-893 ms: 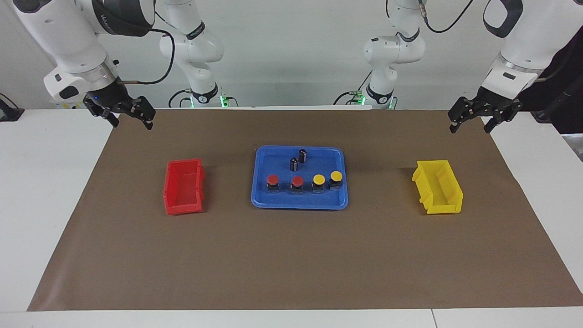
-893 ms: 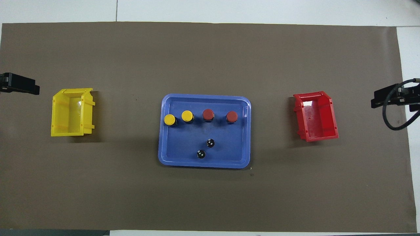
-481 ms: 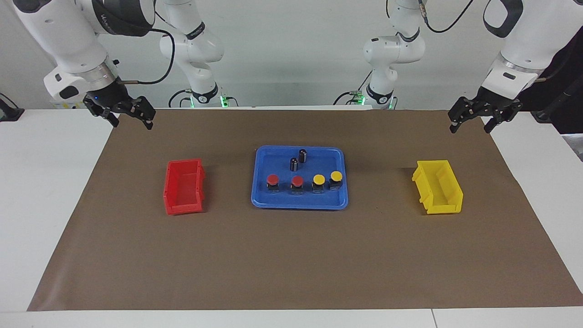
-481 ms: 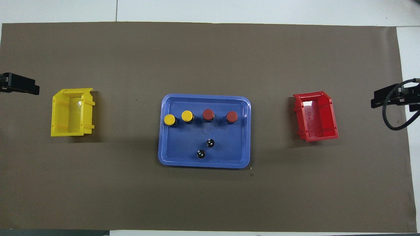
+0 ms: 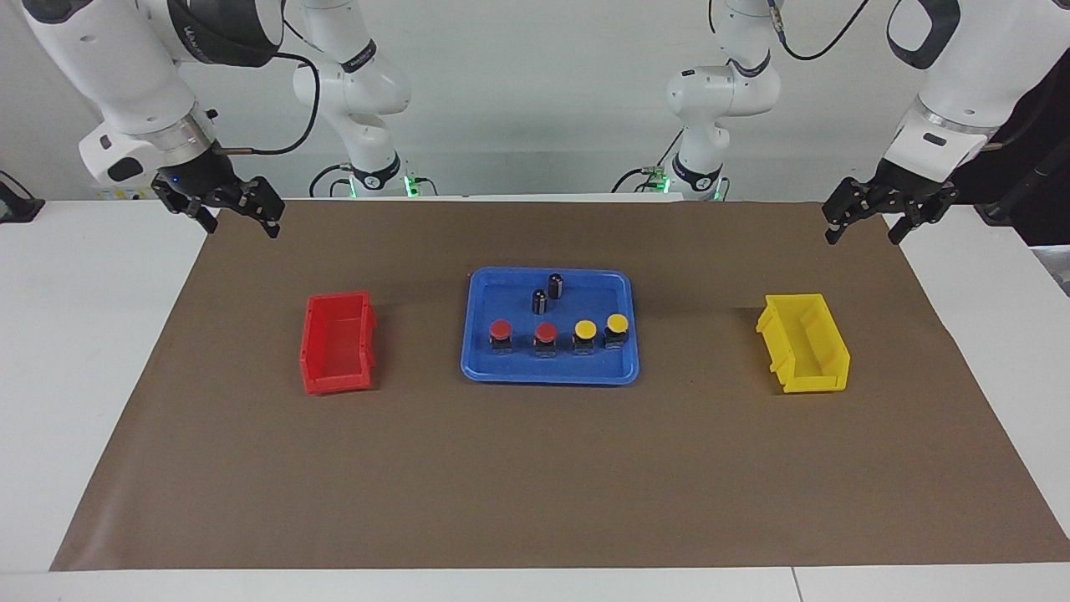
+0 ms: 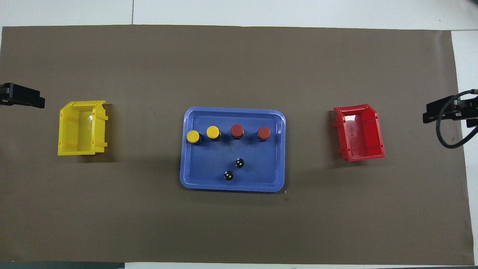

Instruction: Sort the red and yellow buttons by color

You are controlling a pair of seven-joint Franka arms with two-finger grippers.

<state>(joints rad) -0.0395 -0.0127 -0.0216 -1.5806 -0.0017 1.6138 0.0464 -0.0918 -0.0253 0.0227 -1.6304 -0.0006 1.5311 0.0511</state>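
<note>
Two red buttons point(image 5: 500, 329) point(image 5: 545, 333) and two yellow buttons point(image 5: 585, 329) point(image 5: 617, 323) stand in a row in the blue tray point(image 5: 547, 377). Seen from overhead, the red buttons point(image 6: 236, 130) point(image 6: 263, 132) take the right arm's end of the row and the yellow buttons point(image 6: 193, 136) point(image 6: 213, 132) the left arm's end. My right gripper point(image 5: 240, 219) hangs open and holds nothing, over the mat's edge at the right arm's end. My left gripper point(image 5: 863, 230) waits open and holds nothing, over the mat's edge at the left arm's end.
A red bin point(image 5: 310, 351) lies on the brown mat toward the right arm's end, a yellow bin point(image 5: 815, 383) toward the left arm's end. Two dark cylinders point(image 5: 540, 301) point(image 5: 556, 285) stand in the tray, nearer to the robots than the buttons.
The right arm's wrist has shifted a trifle. Tray, buttons, bins and left arm stand as before.
</note>
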